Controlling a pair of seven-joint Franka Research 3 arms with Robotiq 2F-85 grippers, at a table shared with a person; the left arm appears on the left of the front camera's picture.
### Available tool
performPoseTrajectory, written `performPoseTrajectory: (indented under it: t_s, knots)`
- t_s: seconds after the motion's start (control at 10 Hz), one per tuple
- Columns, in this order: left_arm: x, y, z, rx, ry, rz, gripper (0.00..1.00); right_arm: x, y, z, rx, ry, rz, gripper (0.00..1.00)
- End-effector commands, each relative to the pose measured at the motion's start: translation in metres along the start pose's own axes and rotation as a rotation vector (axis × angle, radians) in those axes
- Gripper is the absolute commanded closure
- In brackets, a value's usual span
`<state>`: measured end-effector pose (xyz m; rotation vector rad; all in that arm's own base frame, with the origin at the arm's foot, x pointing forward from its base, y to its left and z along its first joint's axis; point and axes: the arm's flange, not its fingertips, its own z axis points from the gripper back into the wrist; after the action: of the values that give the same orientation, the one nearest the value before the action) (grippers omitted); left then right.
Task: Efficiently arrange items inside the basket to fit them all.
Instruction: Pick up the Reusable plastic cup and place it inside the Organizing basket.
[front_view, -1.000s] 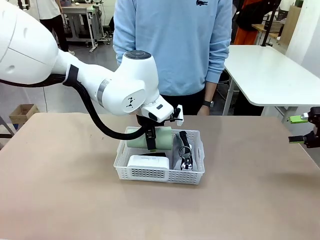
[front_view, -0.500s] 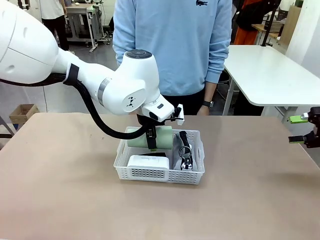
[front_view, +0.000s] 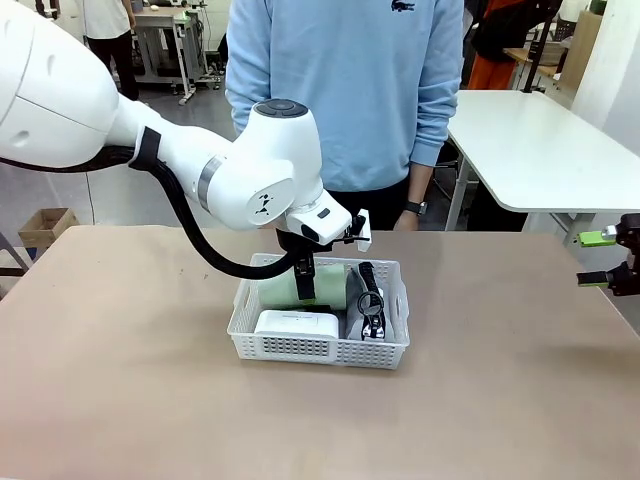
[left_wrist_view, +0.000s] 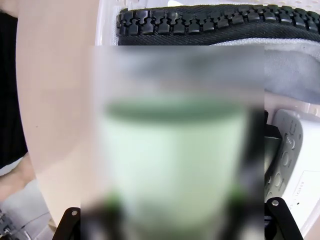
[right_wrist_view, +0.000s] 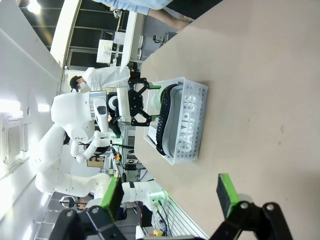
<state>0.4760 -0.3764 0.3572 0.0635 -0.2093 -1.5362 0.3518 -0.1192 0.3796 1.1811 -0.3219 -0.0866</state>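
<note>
Sitting in the white plastic lattice basket (front_view: 318, 345) are the small white rectangular block (front_view: 296, 323), black stapler (front_view: 371, 303) and pale green cup (front_view: 322, 282) lying behind. Left gripper (front_view: 303, 292) is straddling the cup, jaws spread. Right gripper (front_view: 600, 258) is hanging spread at the table's (front_view: 500, 400) right edge.

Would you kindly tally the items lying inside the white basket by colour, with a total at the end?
Pale green: 1, the pale green cup
White: 1, the small white rectangular block
Black: 1, the black stapler
Grey: 1, the grey oval zip case with black trim
Total: 4, all inside the white perforated plastic basket
</note>
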Motion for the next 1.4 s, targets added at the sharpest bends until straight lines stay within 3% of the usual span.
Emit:
performPoseTrajectory:
  t_s: [0.0,0.7,0.9,1.1,1.3]
  knots:
    - [0.001,0.002,0.002,0.012,0.025,0.009,0.0,-0.001,0.0,0.003,0.002,0.009,0.019,0.0]
    - [0.002,0.0,0.005,0.023,0.021,0.004,0.0,-0.001,0.0,0.003,0.002,0.009,0.019,0.0]
    - [-0.012,-0.009,0.029,0.055,-0.046,0.002,0.0,-0.001,0.0,0.003,0.002,0.009,0.019,0.0]
    - [-0.067,-0.033,0.086,0.063,-0.26,0.059,0.0,-0.001,0.0,0.003,0.002,0.009,0.019,0.0]
    - [-0.157,-0.047,0.126,-0.028,-0.452,0.257,0.0,-0.001,0.0,0.003,0.002,0.009,0.019,0.0]
